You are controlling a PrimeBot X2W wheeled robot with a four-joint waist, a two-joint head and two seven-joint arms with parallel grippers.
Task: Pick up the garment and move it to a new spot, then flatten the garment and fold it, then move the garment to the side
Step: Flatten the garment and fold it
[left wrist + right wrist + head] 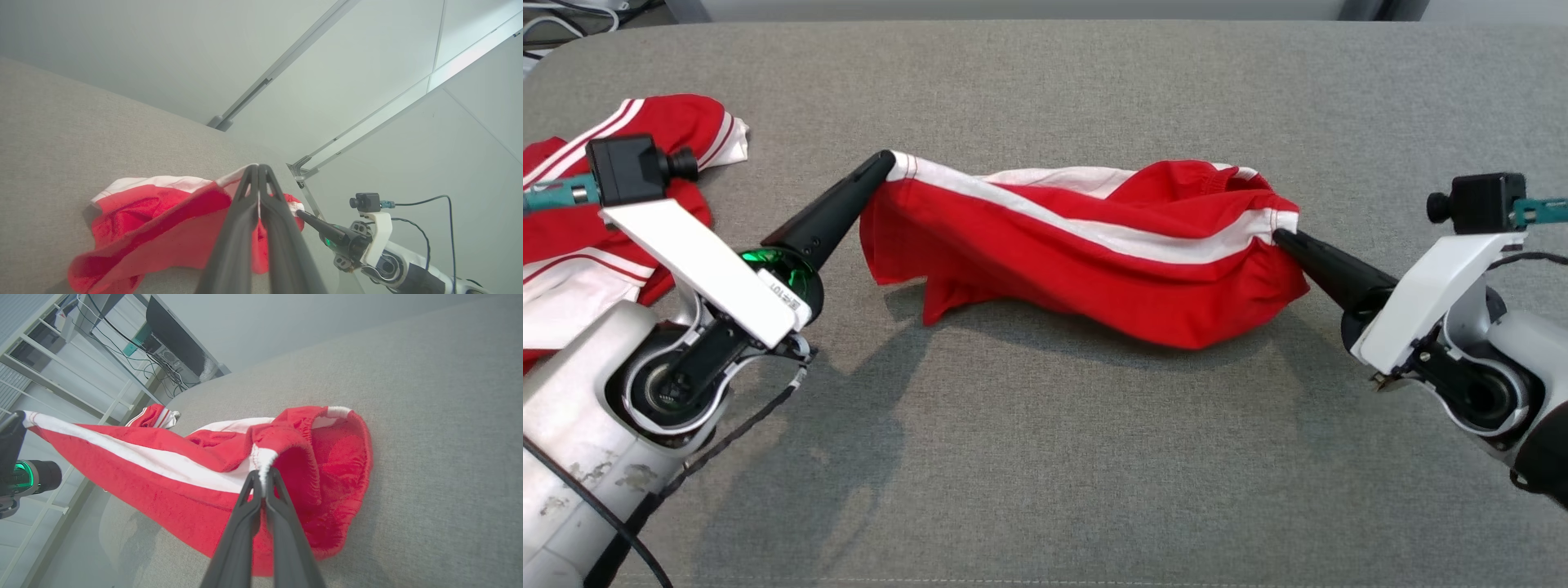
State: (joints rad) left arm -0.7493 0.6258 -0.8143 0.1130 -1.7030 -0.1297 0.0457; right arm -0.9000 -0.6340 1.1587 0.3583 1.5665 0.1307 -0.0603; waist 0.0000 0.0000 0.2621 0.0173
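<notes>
The garment (1086,261) is a pair of red shorts with a white side stripe, stretched between both grippers above the grey cushion. My left gripper (885,162) is shut on the garment's left end, at the hem by the white stripe. My right gripper (1278,235) is shut on its right end at the elastic waistband. In the left wrist view the fingers (258,169) pinch the white edge with the garment (163,220) sagging below. The right wrist view has the fingers (261,475) clamped on the white waistband seam of the garment (171,465).
Another red and white garment (621,188) lies crumpled at the cushion's left edge, partly under my left arm. The grey cushion (1094,457) spreads wide in front and behind. Cables and a metal frame stand beyond the far edge.
</notes>
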